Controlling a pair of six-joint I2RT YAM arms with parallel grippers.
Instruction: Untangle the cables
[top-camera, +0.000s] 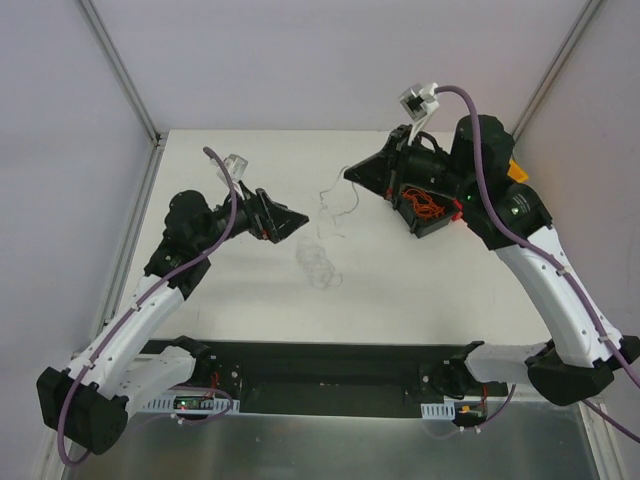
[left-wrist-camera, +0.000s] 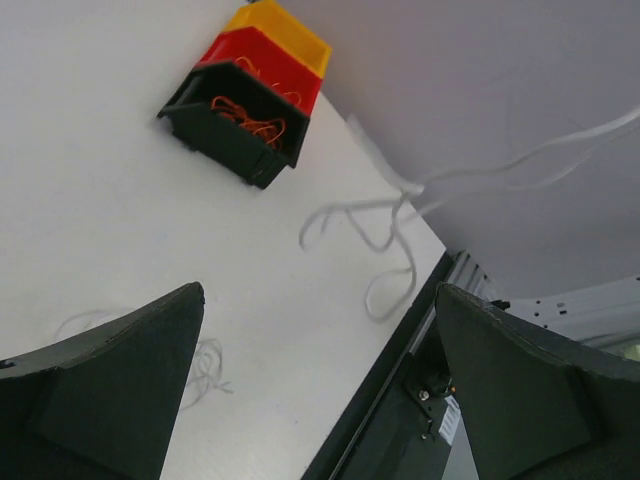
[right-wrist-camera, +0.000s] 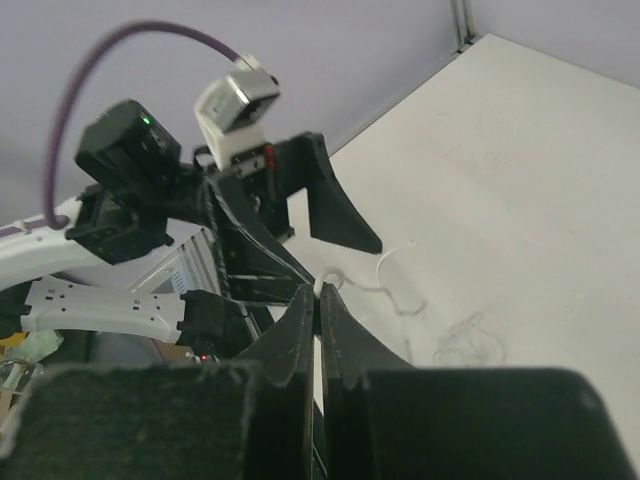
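Possibly the thin whitish wire strand (left-wrist-camera: 405, 192), too fine, slips from the pinching right gripper (right-wrist-camera: 318, 295) before the spread-open left gripper (left-wrist-camera: 318, 300) grabs it.

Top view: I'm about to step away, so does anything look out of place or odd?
Nothing is spilled or damaged. One whitish cable dangles in the air from the shut jaws of the right gripper, and a clear tangle lies loose on the table.

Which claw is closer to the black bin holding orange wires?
Right. The right gripper, shut on a white cable, hangs beside the black bin; the left gripper, open, is farther off, beyond that cable.
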